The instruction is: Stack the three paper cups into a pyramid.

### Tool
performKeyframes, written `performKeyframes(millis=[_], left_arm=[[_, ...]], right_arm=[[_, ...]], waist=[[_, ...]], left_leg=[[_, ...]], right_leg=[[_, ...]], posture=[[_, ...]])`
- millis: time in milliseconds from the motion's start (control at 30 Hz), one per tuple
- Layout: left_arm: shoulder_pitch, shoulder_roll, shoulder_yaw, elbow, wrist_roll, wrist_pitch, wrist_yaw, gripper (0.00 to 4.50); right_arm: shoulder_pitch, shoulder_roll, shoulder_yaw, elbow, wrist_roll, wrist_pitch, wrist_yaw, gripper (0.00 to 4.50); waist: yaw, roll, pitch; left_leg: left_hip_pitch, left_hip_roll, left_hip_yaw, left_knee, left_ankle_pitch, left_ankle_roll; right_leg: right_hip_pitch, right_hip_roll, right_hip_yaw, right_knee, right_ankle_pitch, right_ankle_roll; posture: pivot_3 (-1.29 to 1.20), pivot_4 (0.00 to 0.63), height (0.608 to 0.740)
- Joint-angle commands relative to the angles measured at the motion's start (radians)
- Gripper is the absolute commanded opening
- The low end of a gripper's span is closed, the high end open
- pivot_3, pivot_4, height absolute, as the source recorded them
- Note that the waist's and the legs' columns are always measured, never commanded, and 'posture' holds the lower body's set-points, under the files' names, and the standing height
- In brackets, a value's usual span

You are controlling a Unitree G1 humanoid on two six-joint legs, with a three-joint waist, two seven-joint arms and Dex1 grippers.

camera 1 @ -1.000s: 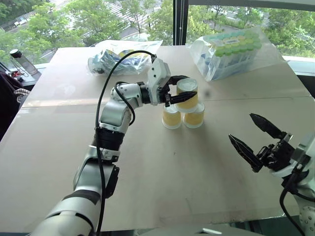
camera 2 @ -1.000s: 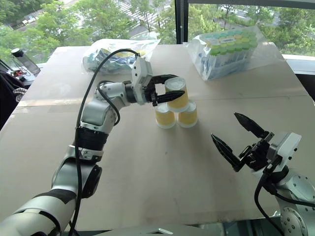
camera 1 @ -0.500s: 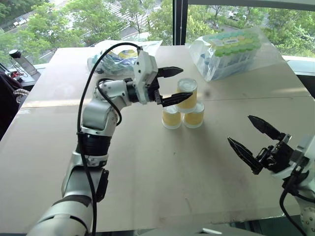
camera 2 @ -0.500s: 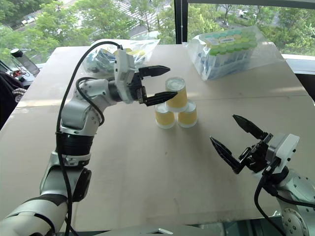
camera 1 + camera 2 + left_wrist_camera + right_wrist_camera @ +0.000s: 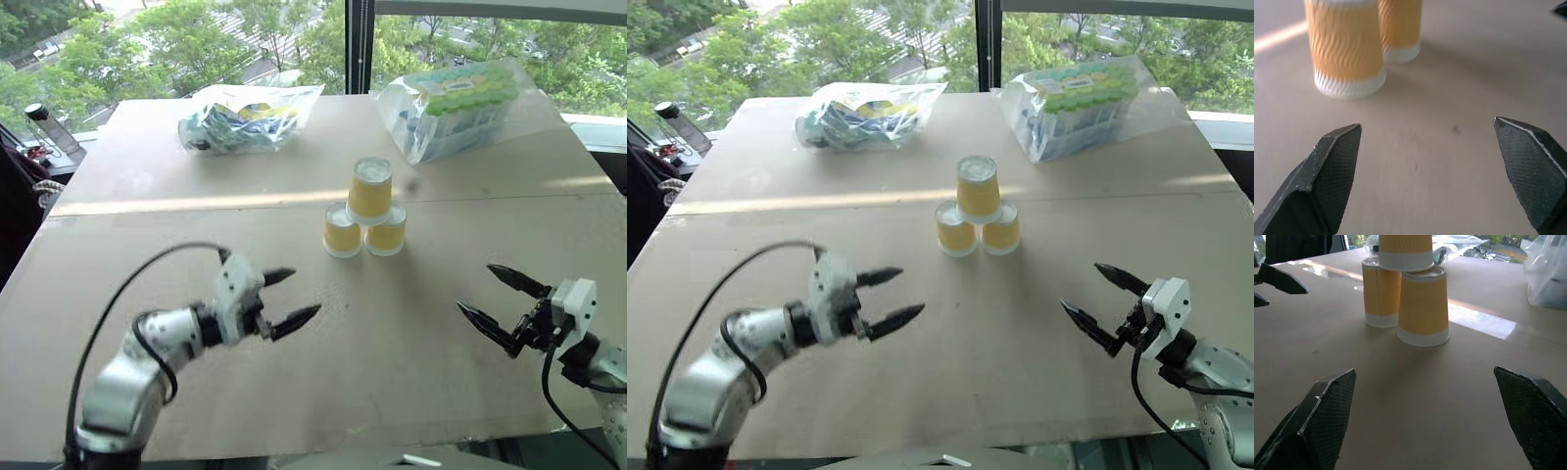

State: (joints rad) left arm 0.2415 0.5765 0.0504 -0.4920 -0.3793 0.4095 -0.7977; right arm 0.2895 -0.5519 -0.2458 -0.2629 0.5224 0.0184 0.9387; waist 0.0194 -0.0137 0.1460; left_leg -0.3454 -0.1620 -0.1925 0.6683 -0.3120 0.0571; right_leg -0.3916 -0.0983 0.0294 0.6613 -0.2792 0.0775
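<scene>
The left gripper (image 5: pixel 284 299) hangs over the table (image 5: pixel 392 343) with its jaws spread wide and nothing between them. The right gripper (image 5: pixel 495 305) is likewise wide open and empty. Ahead of both and well apart from them, the three paper cups (image 5: pixel 364 215) stand upside down as a pyramid: two touching bases, one on top. In the left wrist view the top cup is cut off. Beyond the cups lie two clear bags (image 5: pixel 460 103), their contents indistinct; behind those, a window onto trees.
</scene>
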Motion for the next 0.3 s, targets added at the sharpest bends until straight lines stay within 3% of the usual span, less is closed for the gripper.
performKeyframes(millis=[33, 300], left_arm=[[0.065, -0.035, -0.007, -0.011, 0.086, -0.128, 0.070, 4.43], [0.100, -0.051, -0.009, 0.002, 0.126, -0.213, 0.105, 4.43]], right_arm=[[-0.035, -0.028, -0.003, 0.053, -0.008, -0.030, 0.054, 4.50], [-0.081, -0.042, 0.022, 0.141, -0.050, -0.056, 0.094, 4.50]], waist=[[0.007, 0.000, 0.000], [0.023, 0.002, -0.001]], left_leg=[[0.000, 0.000, 0.000, 0.000, 0.000, 0.000], [0.000, 0.002, 0.000, 0.000, 0.000, 0.000]], right_leg=[[0.000, 0.000, 0.000, 0.000, 0.000, 0.000], [0.000, 0.001, -0.001, 0.000, 0.001, -0.001]], posture=[[0.00, 0.150, 0.740], [0.00, 0.150, 0.740]])
